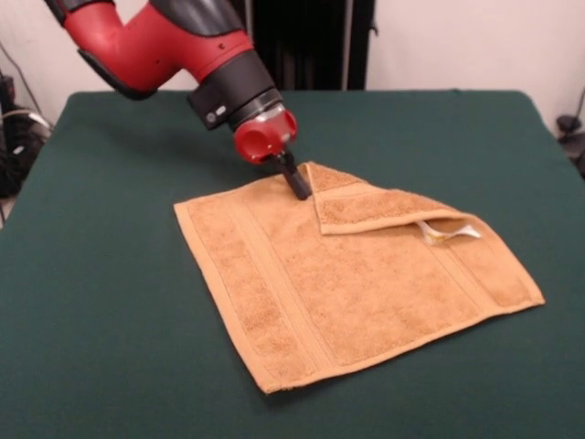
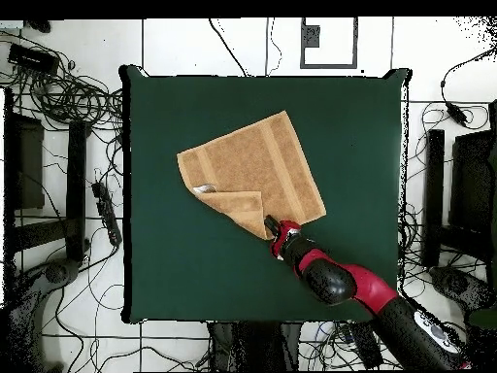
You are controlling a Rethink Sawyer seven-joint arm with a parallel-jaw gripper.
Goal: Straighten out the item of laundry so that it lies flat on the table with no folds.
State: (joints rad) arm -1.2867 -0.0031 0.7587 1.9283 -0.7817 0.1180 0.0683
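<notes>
We see the towel [image 1: 356, 283] lying near the middle of the table [image 1: 91, 320], mostly flat, with one corner flap [image 1: 366, 206] folded over onto its top and the white tag [image 1: 448, 230] showing at the flap's edge. The gripper [image 1: 297, 183] is down at the tip of that folded corner, touching or just beside it; we cannot tell if it's clamped or released. The flap stretches away from the gripper toward the tag, so we judge unfolding means pulling the tip outward, off the towel body.
</notes>
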